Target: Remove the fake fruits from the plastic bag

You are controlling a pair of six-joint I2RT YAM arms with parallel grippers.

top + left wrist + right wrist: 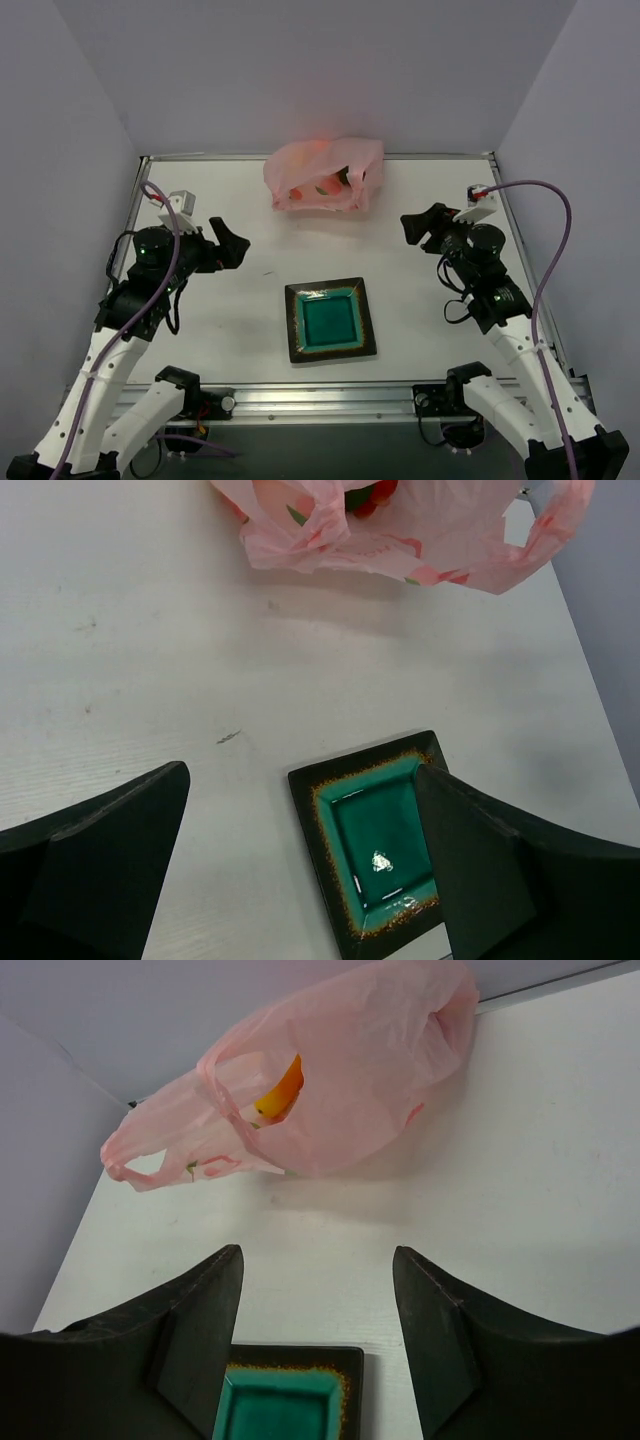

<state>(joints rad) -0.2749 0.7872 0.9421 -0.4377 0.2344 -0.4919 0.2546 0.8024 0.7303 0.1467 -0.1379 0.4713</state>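
1. Your plastic bag [322, 178] lies crumpled on the desk [200, 200] against the far edge, about midway along it. Its mouth and handle loops [150, 1155] face the near edge.
2. The fake fruits [324, 188] are all inside the bag and show only as coloured patches through its opening and the thin pink film.
3. In the right wrist view you can see an orange-yellow piece [283, 1090] through the bag's opening. In the left wrist view a few red pieces [368, 494] show at the top of the bag. You cannot count them from these views.
4. Your left tool [234, 245] hangs above the desk near the left edge. Its fingers are spread wide with nothing between them, and it points toward the middle.
5. Your right tool [413, 230] hangs above the desk near the right edge. It is about half open and holds nothing, and it points toward the bag.
6. Both tools are well apart from the bag.
7. The square teal dish [330, 320] with a dark rim sits flat close to the near edge, roughly midway along it and between the two arms. Nothing lies in it.
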